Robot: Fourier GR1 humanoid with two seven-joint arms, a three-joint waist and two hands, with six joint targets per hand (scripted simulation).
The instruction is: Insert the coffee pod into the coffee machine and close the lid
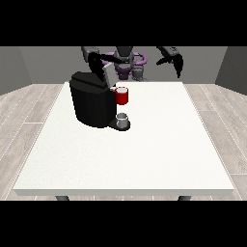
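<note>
Pod point(122, 96) sits in machine point(91, 99), hand point(95, 61) just above.

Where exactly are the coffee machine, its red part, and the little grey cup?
coffee machine point(90, 103): front view, on its black body.
red pod holder point(122, 97): front view, on its red front wall.
grey cup point(122, 119): front view, on its side, under the red part.

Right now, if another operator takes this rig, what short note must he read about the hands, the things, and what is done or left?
Hand at the view's left: behind the coffee machine, at its raised lid; fingers unclear.
Hand at the view's right: lifted at the table's far edge, holding nothing.
Red pod holder at the machine's front, grey cup under it.
Whether the pod is in: cannot tell.
Left: close the lid.
</note>
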